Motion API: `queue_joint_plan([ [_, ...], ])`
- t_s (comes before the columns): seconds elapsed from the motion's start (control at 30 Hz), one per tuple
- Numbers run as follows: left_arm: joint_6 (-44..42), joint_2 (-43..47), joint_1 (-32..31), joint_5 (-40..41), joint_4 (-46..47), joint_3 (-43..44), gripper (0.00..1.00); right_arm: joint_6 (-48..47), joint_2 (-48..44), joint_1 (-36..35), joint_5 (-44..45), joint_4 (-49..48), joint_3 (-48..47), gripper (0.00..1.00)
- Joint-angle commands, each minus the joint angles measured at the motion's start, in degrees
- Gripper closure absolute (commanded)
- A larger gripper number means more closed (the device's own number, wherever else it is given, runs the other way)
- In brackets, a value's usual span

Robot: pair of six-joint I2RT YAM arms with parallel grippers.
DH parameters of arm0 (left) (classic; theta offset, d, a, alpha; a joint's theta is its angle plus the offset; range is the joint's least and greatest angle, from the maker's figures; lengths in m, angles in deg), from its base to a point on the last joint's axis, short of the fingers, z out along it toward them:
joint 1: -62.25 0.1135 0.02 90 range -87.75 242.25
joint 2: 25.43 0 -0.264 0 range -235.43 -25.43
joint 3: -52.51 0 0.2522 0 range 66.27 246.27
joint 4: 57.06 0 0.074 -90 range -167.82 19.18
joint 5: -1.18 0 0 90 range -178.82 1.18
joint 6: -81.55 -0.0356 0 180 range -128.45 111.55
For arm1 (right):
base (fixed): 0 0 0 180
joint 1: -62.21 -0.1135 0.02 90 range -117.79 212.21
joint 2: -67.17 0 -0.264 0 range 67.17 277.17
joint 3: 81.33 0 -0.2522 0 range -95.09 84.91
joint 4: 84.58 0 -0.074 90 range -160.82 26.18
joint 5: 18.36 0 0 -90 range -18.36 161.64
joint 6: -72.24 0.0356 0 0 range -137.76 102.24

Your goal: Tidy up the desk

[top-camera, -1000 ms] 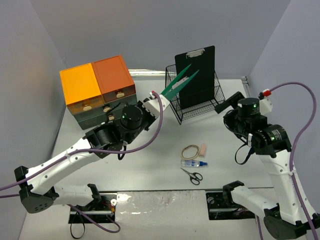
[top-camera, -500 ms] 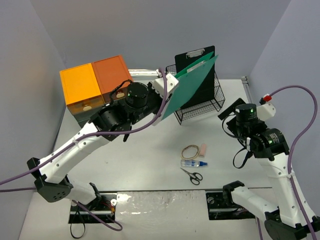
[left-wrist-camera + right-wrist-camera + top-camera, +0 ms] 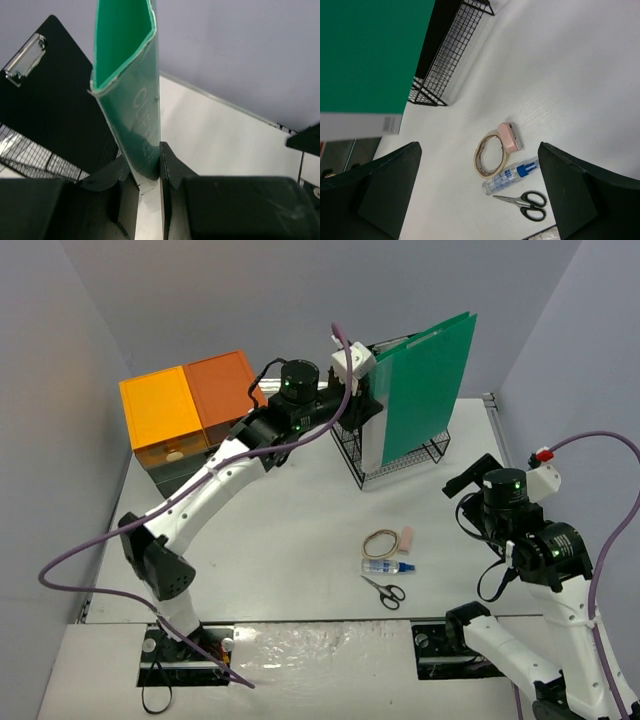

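Largely hidden behind green folder: black clipboard.

Clipboard mostly behind green folder

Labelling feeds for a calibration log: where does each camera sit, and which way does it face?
Top external: above and behind the bases, looking down on the desk; both arms show, left gripper holding a green folder at the wire rack.
Left wrist: on the left arm, looking along its fingers pinching the folder.
Right wrist: on the right arm, looking down at scissors; its open fingers show.
All three show the folder.
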Motion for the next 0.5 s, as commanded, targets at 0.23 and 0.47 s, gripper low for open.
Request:
queue_joint_plan([
  [0.23, 6.7, -15.7, 5.9, -16.4, 20.5, 18.6, 1.00, -2.9, -3.1, 0.0, -0.5, 4.7, 0.3, 0.00],
  [0.47, 3.8, -23.5, 8.1, -19.5, 16.7, 28.3, 1.00, -3.8, -4.4, 0.1, -0.1, 7.1, -1.4, 0.00],
])
